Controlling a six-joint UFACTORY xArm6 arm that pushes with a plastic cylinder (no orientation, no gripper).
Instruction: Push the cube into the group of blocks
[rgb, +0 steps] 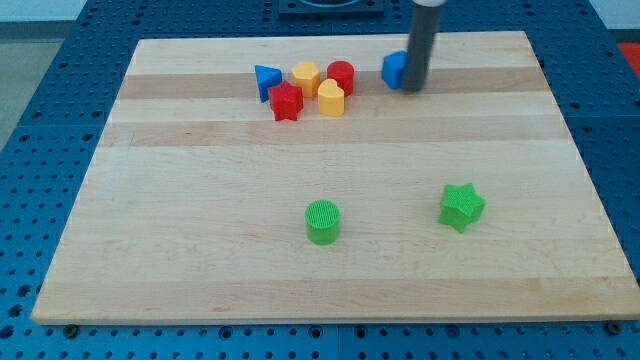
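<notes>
the rod comes down from the top edge of the frame, so its upper part and the arm above it are cut off. it stands in front of the blue cube (394, 69) and hides the cube's right-hand part; only the left part of the cube shows, in the upper middle of the frame, right of centre. my tip (414, 88) sits at the cube's lower right, pressed against it as far as can be made out. there is no claw on this rod, so nothing to call spread or pinched.

the cube lies near the group of blocks but apart from it, with a strip of bare wood between it and the red cylinder (341, 75), the closest of the group. the group sits in the upper left-centre: a blue triangular block (266, 79) at its left, a red star (286, 101) below and just right of that, a yellow hexagonal block (306, 76) above the star, and a second yellow block (331, 98), its shape hard to read, tucked under the red cylinder. these five stand so close that touching or not cannot be told.

lower down, well apart from all that, a green cylinder (322, 221) stands at lower centre and a green star (461, 206) to its right.

everything rests on a pale wooden board (200, 240) with lengthwise grain bands. around it is a blue perforated table (30, 150), with a dark fixture cut off at the top edge.
</notes>
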